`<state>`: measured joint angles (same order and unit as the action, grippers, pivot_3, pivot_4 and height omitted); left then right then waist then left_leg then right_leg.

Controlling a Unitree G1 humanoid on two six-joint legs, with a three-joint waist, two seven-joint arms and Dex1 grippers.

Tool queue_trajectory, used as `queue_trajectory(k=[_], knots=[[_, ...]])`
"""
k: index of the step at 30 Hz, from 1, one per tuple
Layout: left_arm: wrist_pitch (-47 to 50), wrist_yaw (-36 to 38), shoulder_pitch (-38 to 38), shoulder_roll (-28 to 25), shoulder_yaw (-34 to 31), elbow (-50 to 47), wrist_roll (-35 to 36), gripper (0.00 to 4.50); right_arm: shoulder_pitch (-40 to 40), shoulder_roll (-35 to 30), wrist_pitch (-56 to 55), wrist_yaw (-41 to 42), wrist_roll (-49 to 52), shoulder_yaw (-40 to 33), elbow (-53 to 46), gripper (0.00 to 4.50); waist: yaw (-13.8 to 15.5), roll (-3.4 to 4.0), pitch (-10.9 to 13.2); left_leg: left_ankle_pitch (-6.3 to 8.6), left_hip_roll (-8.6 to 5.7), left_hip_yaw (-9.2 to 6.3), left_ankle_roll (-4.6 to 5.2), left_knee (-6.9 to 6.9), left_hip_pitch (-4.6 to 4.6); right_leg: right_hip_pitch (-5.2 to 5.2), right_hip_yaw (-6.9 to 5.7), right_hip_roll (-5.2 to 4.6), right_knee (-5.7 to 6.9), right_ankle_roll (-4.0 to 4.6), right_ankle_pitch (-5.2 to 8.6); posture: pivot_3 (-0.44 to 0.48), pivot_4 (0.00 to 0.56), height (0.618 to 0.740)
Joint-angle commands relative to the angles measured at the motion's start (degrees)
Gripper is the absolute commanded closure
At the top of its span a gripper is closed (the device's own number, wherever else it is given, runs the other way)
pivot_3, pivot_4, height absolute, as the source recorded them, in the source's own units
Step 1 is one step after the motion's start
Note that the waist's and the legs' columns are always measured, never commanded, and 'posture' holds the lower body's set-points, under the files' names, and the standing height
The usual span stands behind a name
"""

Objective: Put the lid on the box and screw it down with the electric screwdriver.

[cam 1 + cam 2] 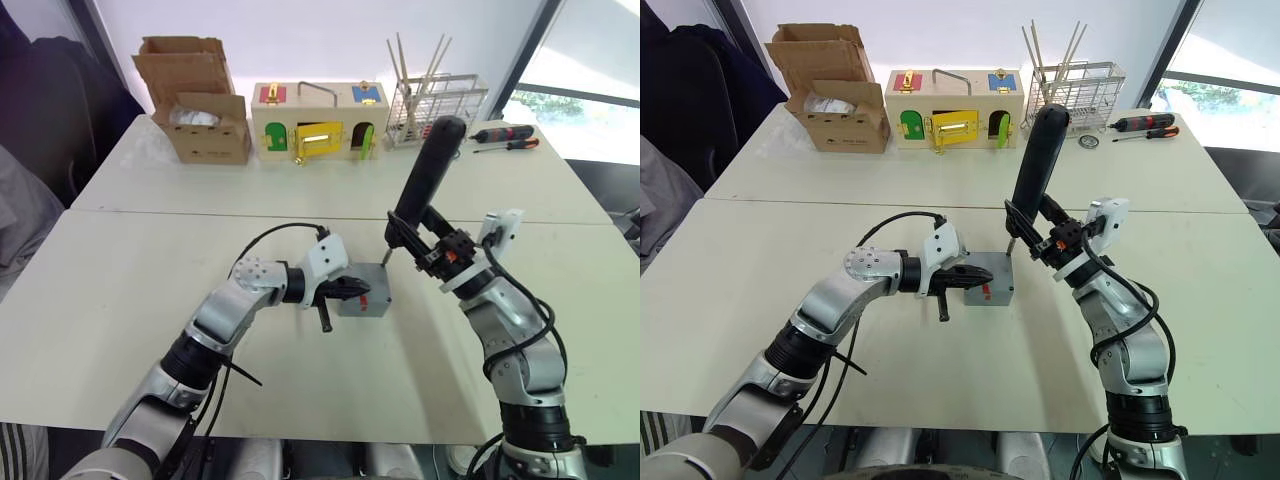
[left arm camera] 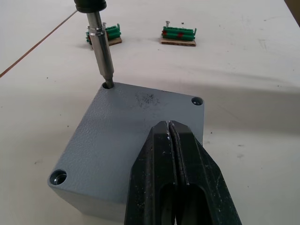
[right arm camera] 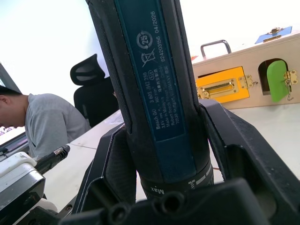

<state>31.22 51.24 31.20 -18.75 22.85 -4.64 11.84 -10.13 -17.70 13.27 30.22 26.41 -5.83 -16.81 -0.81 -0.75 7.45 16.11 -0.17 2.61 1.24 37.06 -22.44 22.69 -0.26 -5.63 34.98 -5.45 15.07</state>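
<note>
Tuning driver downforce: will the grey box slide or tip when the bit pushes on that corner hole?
Probably slides before tipping: the box is squat, flat-bottomed, on a smooth table. The bit of the electric screwdriver sits in a corner hole, off-centre, so it may twist. The left gripper, fingers shut, presses on the lid, likely steadying it.
</note>
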Motion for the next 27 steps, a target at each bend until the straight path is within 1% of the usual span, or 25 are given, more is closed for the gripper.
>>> queue_trajectory(k=[1,3,5,7,8,10,12,15,16,18,20,22,23,25,27], knots=[[2.3,0.1,-0.5,-0.9,-2.2,-1.6,1.6,4.5,-1.0,-2.4,8.3,-1.2,4.1,-1.4,-1.8,2.54,0.0,0.12,0.2,-0.01,0.0,0.0,0.01,0.0,-0.06,0.06,0.0,-0.01,0.0,0.0,0.0,0.0,0.15,0.731],[2.6,0.8,-0.9,-2.3,-2.8,-2.5,2.1,4.5,-4.0,-5.0,12.0,-2.0,8.0,-4.1,-5.7,2.54,0.0,0.3,0.4,-0.03,0.0,0.01,0.06,0.01,-0.19,0.2,0.0,-0.01,0.01,0.0,0.0,0.0,0.15,0.731],[2.4,1.5,-1.6,-3.4,-3.0,-2.9,2.4,4.5,-7.4,-8.0,16.3,-3.2,12.9,-7.2,-9.0,2.54,0.1,0.48,0.5,-0.09,-0.01,0.03,0.02,0.03,-0.73,0.78,-0.01,-0.02,0.09,0.01,-0.03,0.0,0.15,0.731],[1.9,1.7,-2.2,-3.7,-3.1,-2.4,2.7,4.5,-12.0,-12.0,21.3,-4.8,19.5,-11.1,-11.9,2.54,0.2,0.81,0.8,-0.12,-0.02,0.03,-0.02,0.04,-1.16,1.25,-0.03,-0.02,0.15,-0.02,-0.05,0.0,0.15,0.731],[1.4,1.4,-2.3,-3.4,-3.3,-1.8,2.7,4.5,-14.0,-13.9,23.5,-5.7,22.6,-12.7,-12.8,2.54,0.2,0.94,0.9,-0.13,-0.04,0.06,-0.02,0.05,-1.32,1.4,-0.03,-0.03,0.16,-0.05,-0.06,0.0,0.15,0.731],[0.7,0.6,-2.2,-2.6,-3.7,-0.8,2.7,4.5,-16.4,-16.4,26.6,-7.1,26.9,-14.9,-13.2,2.54,0.6,0.98,1.0,-0.17,-0.07,0.06,-0.03,0.18,-1.86,1.88,-0.08,-0.03,0.22,-0.26,-0.18,0.0,0.15,0.731],[0.3,-0.1,-2.1,-1.5,-4.4,-0.6,3.3,4.5,-18.8,-17.6,29.2,-9.5,31.9,-17.1,-12.8,2.54,0.8,0.97,1.0,-0.17,-0.07,0.03,-0.03,0.19,-1.92,1.9,-0.18,-0.01,0.21,-0.3,-0.2,0.0,0.15,0.731],[0.1,-1.2,-2.2,-0.2,-6.1,-1.3,4.5,4.5,-21.9,-19.8,35.1,-16.0,36.4,-18.7,-10.1,2.54,1.1,0.88,1.1,-0.18,-0.07,0.04,-0.01,0.28,-1.92,1.85,-0.2,0.02,0.21,-0.31,-0.21,0.0,0.15,0.731],[0.7,-2.0,-2.2,0.1,-6.8,-1.9,4.9,4.5,-22.2,-20.4,35.9,-16.7,37.4,-18.9,-9.8,2.54,1.1,0.85,1.2,-0.17,-0.07,0.04,-0.01,0.32,-1.92,1.82,-0.2,0.02,0.21,-0.3,-0.21,0.0,0.15,0.731],[3.1,-2.9,-1.8,0.7,-9.3,-4.8,7.9,4.5,-22.1,-22.6,37.7,-16.9,37.8,-18.7,-9.6,2.54,1.2,0.75,1.3,-0.18,-0.07,0.04,0.01,0.43,-1.93,1.79,-0.2,0.01,0.24,-0.27,-0.2,0.0,0.15,0.731],[5.0,-4.5,-1.3,0.9,-11.9,-8.6,9.9,4.5,-22.5,-24.9,39.8,-17.9,38.0,-19.1,-7.9,2.54,1.3,0.84,1.5,-0.17,-0.07,0.03,0.04,0.58,-2.0,1.79,-0.19,0.01,0.28,-0.29,-0.22,0.0,0.15,0.731],[6.3,-7.1,-0.2,0.8,-13.0,-12.3,9.9,4.5,-23.6,-28.7,42.6,-18.8,37.1,-20.4,-3.4,2.54,1.5,0.81,1.8,-0.13,-0.07,0.03,0.11,0.73,-2.07,1.79,-0.2,0.02,0.32,-0.32,-0.24,0.0,0.15,0.731],[7.1,-7.6,0.3,0.4,-13.1,-14.1,10.0,4.5,-24.3,-31.5,47.2,-19.7,39.5,-21.3,0.2,2.54,1.6,0.8,1.8,-0.1,-0.07,0.04,0.15,0.83,-2.14,1.79,-0.2,0.02,0.32,-0.35,-0.26,0.0,0.15,0.731],[8.5,-7.2,0.6,-1.5,-12.8,-18.0,10.4,4.5,-25.5,-38.7,53.6,-17.0,40.9,-21.9,5.3,2.54,1.7,0.84,1.9,-0.06,-0.13,0.04,0.23,0.95,-2.22,1.77,-0.22,-0.01,0.31,-0.39,-0.28,0.0,0.15,0.731],[10.2,-7.2,0.6,-2.5,-13.0,-20.3,11.9,4.5,-27.2,-43.4,56.5,-15.3,40.4,-21.8,9.4,2.54,1.6,0.84,1.9,0.0,-0.21,0.06,0.34,1.0,-2.29,1.77,-0.22,-0.06,0.24,-0.39,-0.28,0.0,0.15,0.731]])
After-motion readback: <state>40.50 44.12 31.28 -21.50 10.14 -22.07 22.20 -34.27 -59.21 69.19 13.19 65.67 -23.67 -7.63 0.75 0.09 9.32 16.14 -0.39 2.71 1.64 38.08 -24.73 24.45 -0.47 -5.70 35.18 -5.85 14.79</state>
